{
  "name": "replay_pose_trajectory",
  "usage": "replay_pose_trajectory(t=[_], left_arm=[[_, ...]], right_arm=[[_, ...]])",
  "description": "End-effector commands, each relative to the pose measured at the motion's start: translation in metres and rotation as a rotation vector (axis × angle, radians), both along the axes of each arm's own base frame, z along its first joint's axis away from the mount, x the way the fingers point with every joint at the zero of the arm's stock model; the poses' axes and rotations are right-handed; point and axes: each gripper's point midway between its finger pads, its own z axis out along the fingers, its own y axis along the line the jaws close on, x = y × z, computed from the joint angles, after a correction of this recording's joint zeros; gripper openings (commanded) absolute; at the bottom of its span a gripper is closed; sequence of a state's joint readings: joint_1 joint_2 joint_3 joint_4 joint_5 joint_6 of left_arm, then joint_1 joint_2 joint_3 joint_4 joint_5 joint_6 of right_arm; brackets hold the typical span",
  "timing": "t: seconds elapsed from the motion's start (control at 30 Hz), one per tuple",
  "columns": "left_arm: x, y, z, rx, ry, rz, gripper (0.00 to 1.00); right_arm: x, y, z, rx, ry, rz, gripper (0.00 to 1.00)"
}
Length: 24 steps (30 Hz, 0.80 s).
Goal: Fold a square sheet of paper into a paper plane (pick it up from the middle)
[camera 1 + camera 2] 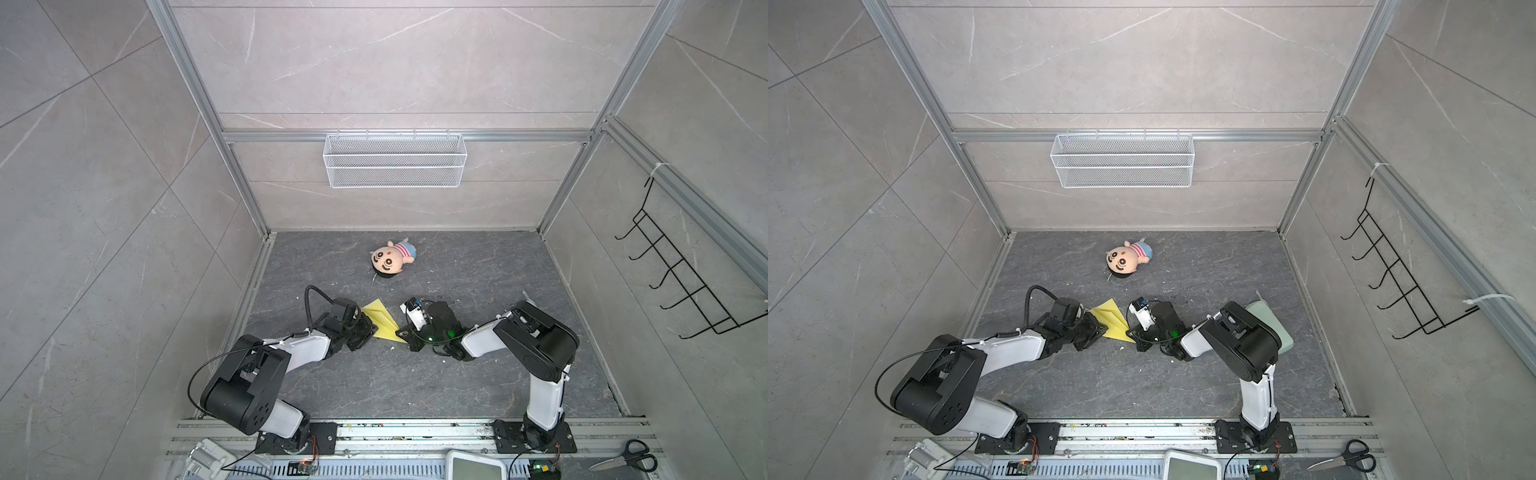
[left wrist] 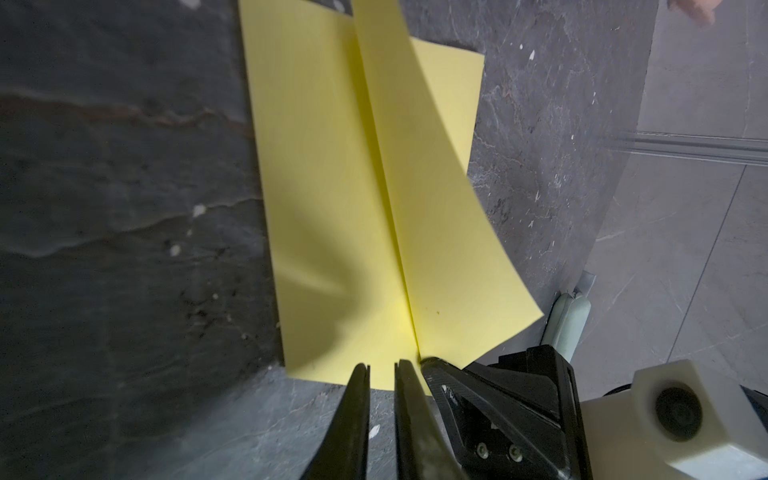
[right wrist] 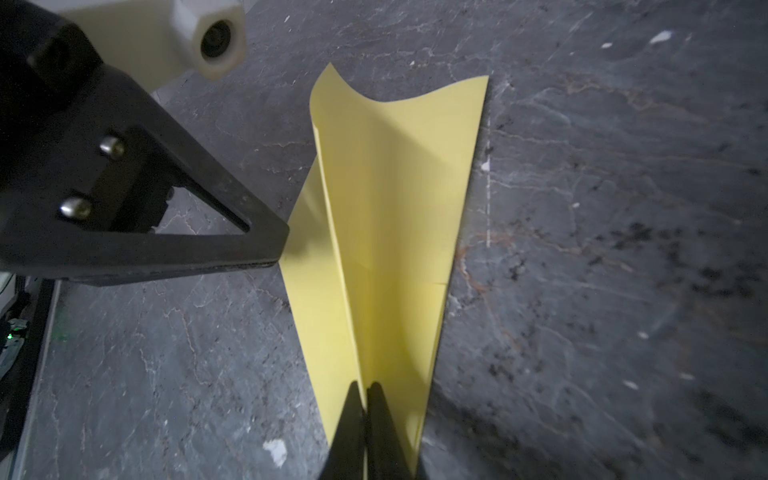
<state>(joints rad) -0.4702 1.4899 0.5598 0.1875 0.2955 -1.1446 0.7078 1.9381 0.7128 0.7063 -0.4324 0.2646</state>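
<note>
The right gripper (image 3: pixel 365 390) pinches the centre crease of the paper plane (image 1: pixel 380 319), midway across the tabletop (image 1: pixel 478 270), likely anchoring it. The left gripper (image 2: pixel 382 370), jaws a slit apart, grasps nothing.

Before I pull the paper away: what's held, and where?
The right gripper pinches the paper plane by its centre crease near the nose; left gripper grips nothing.
</note>
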Motion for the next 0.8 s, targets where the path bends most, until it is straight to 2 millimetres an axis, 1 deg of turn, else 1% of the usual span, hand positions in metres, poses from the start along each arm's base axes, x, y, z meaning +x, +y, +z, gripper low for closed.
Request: replay_pose_trajectory(t=[0.0, 0.2, 0.53, 0.77], left_arm=[[0.013, -0.013, 0.013, -0.024, -0.052, -0.047, 0.15], [0.013, -0.014, 0.000, 0.001, -0.002, -0.053, 0.11], [-0.004, -0.001, -0.023, 0.077, 0.096, -0.045, 0.08], [-0.009, 0.005, -0.027, 0.113, 0.112, -0.045, 0.08]], right_arm=[[-0.001, 0.000, -0.008, 0.007, 0.090, -0.012, 0.04], [0.001, -0.001, -0.007, 0.033, 0.162, -0.028, 0.04], [0.004, -0.007, -0.015, 0.040, 0.312, -0.083, 0.04], [0.004, -0.010, -0.017, 0.070, 0.412, -0.107, 0.05]])
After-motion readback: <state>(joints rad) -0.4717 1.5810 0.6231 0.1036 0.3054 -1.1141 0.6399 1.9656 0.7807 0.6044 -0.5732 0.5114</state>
